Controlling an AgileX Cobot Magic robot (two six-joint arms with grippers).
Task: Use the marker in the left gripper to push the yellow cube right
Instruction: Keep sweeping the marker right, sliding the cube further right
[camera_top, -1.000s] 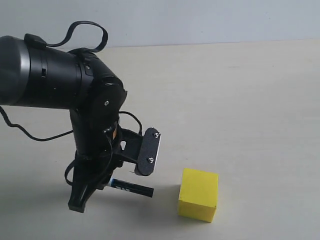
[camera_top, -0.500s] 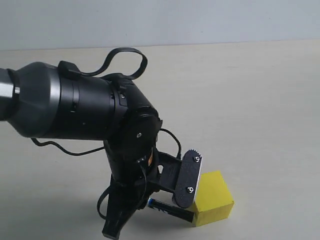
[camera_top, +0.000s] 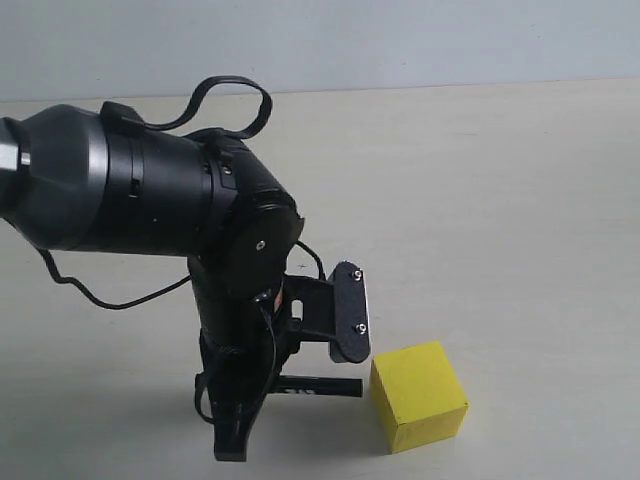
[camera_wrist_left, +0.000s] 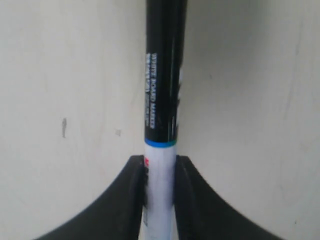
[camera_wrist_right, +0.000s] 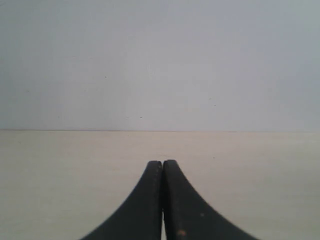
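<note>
The yellow cube (camera_top: 418, 396) sits on the beige table near the front, turned slightly askew. My left gripper (camera_top: 292, 384) hangs low just left of it, shut on the marker (camera_top: 325, 386), which lies level and points right. The marker's black tip ends just short of the cube's left face, with a narrow gap. In the left wrist view the left gripper (camera_wrist_left: 160, 163) clamps the marker's (camera_wrist_left: 162, 90) white barrel, and the black cap runs forward over bare table; the cube is out of that view. My right gripper (camera_wrist_right: 162, 163) is shut with nothing in it, over bare table facing a grey wall.
The bulky black left arm (camera_top: 130, 195) with a looping cable (camera_top: 225, 95) fills the left side. The beige table (camera_top: 500, 200) stretches right of and behind the cube to a grey wall (camera_top: 400, 40).
The left arm swept right and the marker pushed the cube, shifting it right and turning it. Since half a second ago the gripper has drawn back a little to the left, off the cube.
</note>
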